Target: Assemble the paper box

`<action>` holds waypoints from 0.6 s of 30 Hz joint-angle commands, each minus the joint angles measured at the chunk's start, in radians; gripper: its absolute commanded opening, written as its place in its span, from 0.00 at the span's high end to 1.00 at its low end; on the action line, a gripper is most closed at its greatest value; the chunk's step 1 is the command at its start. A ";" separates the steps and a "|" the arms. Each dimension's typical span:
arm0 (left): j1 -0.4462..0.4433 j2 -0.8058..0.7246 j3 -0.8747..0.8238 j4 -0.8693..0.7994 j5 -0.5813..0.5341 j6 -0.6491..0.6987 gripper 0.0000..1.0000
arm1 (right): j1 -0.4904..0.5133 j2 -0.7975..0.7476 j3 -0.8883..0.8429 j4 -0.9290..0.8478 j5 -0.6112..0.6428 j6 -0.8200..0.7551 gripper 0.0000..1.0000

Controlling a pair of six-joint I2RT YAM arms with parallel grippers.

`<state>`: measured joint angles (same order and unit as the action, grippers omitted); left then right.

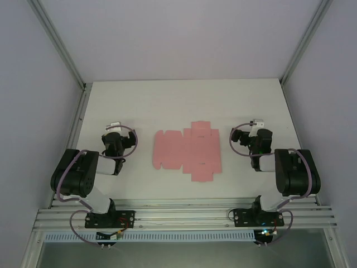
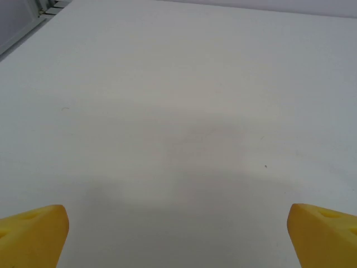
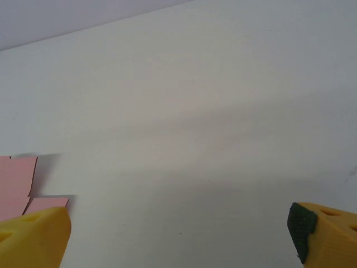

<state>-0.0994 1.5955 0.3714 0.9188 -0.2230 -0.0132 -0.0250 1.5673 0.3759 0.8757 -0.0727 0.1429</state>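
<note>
Top external, flat paper box (image 1: 186, 151), between left claw (image 1: 114, 125) and right claw (image 1: 256, 121)

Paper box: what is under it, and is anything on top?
The paper box lies flat on the white table, nothing on it. Anything beneath the sheet is hidden.

A matte white table (image 1: 184, 100) carries a single item: the paper box (image 1: 187, 151), here a pale pink die-cut sheet lying flat and unfolded, flaps and tabs spread wide. It sits about midway between the table's left and right edges, slightly closer to the near edge than the far one. Seen from the right wrist, the paper box (image 3: 15, 187) lies flush on the tabletop, casting a thin shadow.
</note>
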 commanded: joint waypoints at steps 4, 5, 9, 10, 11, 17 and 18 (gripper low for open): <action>0.009 0.000 0.018 0.011 0.037 0.019 0.00 | 0.002 -0.012 0.016 0.039 -0.016 0.008 0.00; 0.009 0.001 0.018 0.009 0.039 0.018 0.00 | 0.002 -0.013 0.015 0.038 -0.016 0.008 0.00; 0.009 0.000 0.018 0.009 0.038 0.019 0.00 | 0.002 -0.014 0.017 0.035 -0.018 0.008 0.00; 0.009 0.000 0.018 0.009 0.038 0.019 0.00 | 0.002 -0.013 0.017 0.036 -0.018 0.010 0.00; 0.009 0.000 0.018 0.009 0.038 0.018 0.00 | 0.002 -0.013 0.017 0.036 -0.018 0.008 0.00; 0.012 0.000 0.023 0.000 0.047 0.017 0.00 | 0.002 -0.013 0.021 0.031 -0.016 0.007 0.00; 0.014 0.000 0.025 -0.004 0.051 0.015 0.00 | 0.002 -0.013 0.019 0.031 -0.016 0.009 0.00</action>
<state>-0.0994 1.5955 0.3717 0.9180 -0.1947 -0.0059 -0.0250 1.5673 0.3759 0.8757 -0.0727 0.1429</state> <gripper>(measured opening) 0.998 0.999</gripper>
